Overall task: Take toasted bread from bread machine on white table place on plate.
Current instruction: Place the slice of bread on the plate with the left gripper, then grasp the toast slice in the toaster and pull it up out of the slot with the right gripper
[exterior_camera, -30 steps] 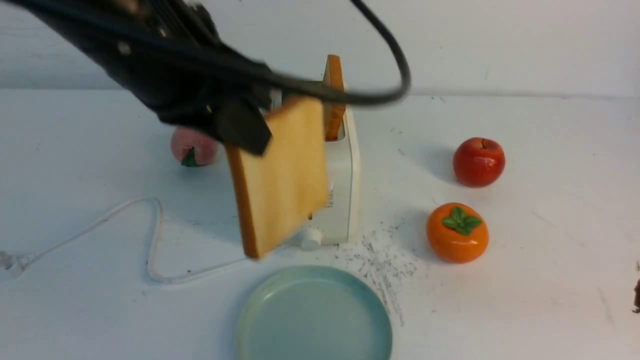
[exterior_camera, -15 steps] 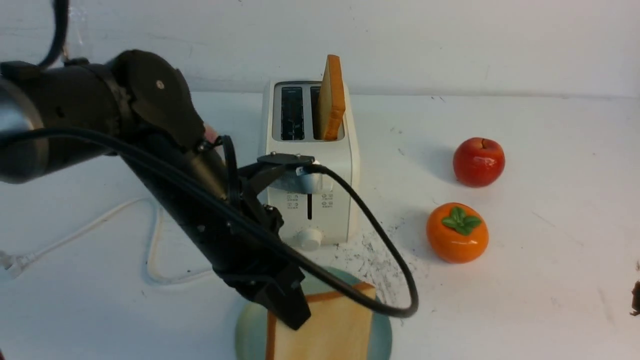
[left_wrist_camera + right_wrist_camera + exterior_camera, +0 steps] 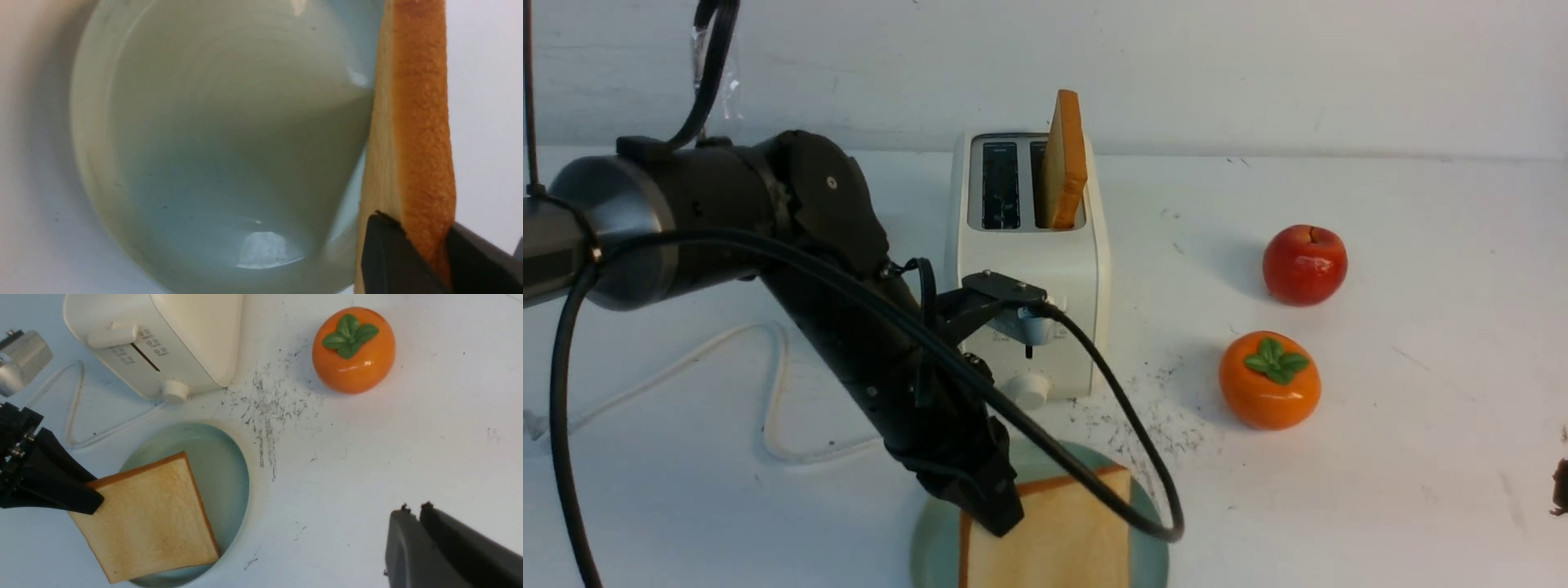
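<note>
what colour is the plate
Pale teal-green; the plate shows best in the right wrist view.

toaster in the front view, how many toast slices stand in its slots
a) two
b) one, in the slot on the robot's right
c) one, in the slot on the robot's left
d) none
b: only one toast slice stands in the toaster, in its right slot. The left slot is empty, and the other slice is held by the left gripper at the plate.

Matte black left arm (image 3: 849, 351), silver collar (image 3: 621, 220), looping black cable (image 3: 1129, 406).

Plate (image 3: 1148, 563) before bread machine (image 3: 1078, 278)
</note>
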